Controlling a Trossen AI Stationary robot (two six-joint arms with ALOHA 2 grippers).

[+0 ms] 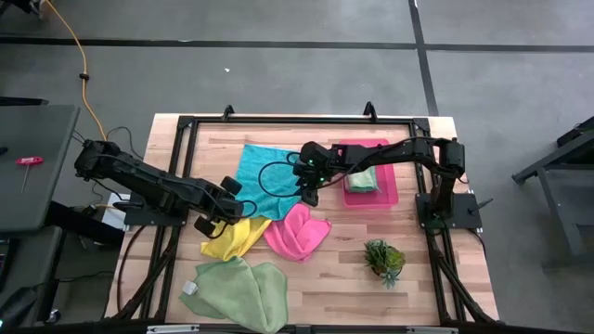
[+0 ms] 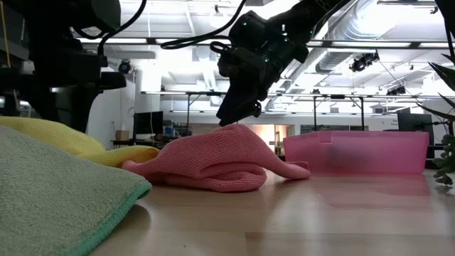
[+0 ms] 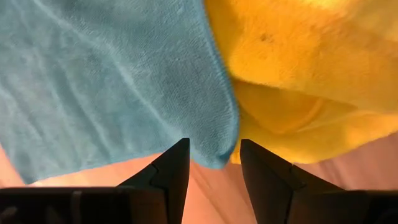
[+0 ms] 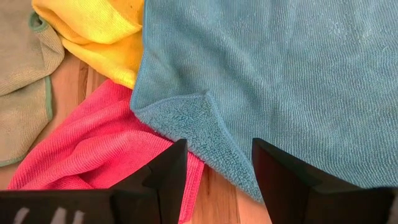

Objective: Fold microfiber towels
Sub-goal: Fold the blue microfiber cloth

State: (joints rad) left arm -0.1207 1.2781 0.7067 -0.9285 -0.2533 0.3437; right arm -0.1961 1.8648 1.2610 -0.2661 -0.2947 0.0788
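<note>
1. The teal towel (image 1: 267,171) lies spread flat mid-worktop (image 1: 325,278), its near edge overlapping the yellow towel (image 1: 234,238) and the pink towel (image 1: 297,232). A green towel (image 1: 239,289) sits crumpled at the front; another lies folded in the pink tray (image 1: 371,182).
2. The left hand (image 3: 214,165) hovers at the teal towel's near corner beside the yellow one, fingers parted, holding nothing.
3. The right hand (image 4: 217,168) hovers over the opposite near corner, where the hem is curled over; fingers parted, empty.
4. Judgement: the step is a two-corner pinch to start the fold.
5. Each hand should straddle only the teal hem, low enough to catch one layer.
6. Risk: the left hand snags yellow cloth, the right snags pink.
7. The curled corner could slip; the right hand should grip past the curl.
</note>
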